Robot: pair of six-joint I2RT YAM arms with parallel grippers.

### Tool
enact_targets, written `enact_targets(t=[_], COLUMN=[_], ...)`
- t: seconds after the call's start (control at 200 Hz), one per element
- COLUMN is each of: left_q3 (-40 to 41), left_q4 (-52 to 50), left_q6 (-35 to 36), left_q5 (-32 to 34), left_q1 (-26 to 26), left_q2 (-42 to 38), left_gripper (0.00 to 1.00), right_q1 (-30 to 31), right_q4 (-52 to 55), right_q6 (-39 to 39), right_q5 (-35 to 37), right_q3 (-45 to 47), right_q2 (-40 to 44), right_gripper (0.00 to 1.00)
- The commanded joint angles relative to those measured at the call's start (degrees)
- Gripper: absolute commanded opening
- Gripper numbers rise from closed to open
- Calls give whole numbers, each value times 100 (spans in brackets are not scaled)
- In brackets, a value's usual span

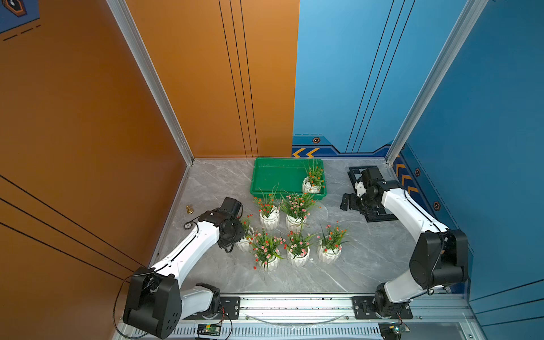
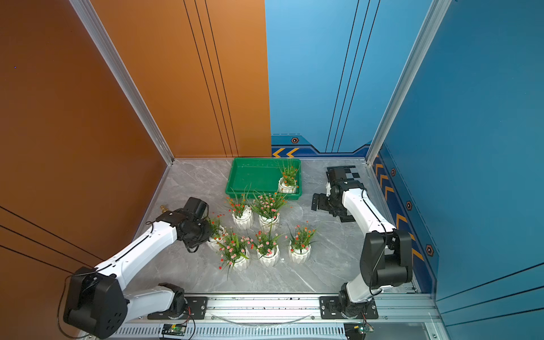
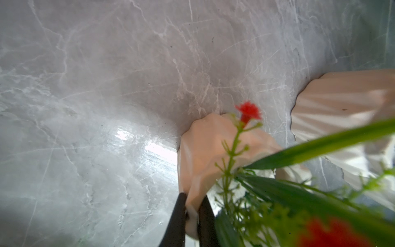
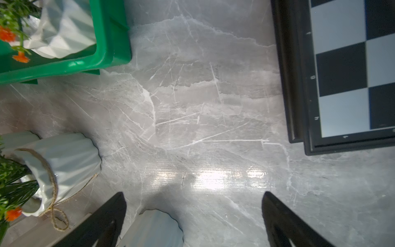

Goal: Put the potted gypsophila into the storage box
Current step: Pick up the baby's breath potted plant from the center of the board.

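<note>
My left pincer (image 3: 193,201) is clamped on the rim of a pot (image 3: 205,145), a handle for lifting it into the green tray (image 1: 276,176); my right pincer (image 4: 193,193) hangs apart.

Grey marble tabletop (image 1: 368,259) bears storage box (image 1: 276,176), six potted gypsophila (image 1: 329,254) and chequered board (image 4: 342,64).
</note>
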State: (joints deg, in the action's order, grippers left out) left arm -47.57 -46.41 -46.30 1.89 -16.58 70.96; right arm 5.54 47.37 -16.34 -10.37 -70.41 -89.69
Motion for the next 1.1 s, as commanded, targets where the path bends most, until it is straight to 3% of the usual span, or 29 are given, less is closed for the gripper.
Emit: enact_targets(t=[0.0, 0.746, 1.096], left_q3=[-266, -1113, -2760], left_q4=[-214, -855, -847], left_q6=[228, 981, 1400], left_q5=[169, 251, 462], left_q1=[1, 724, 857], left_q2=[41, -239, 472], left_gripper=[0, 0, 0], right_q1=[-58, -53, -47], right_q4=[-10, -9, 42], right_q6=[78, 86, 104], right_q5=[-35, -105, -132], right_q3=[57, 69, -40], right_q2=[13, 31, 6], right_gripper=[100, 100, 100])
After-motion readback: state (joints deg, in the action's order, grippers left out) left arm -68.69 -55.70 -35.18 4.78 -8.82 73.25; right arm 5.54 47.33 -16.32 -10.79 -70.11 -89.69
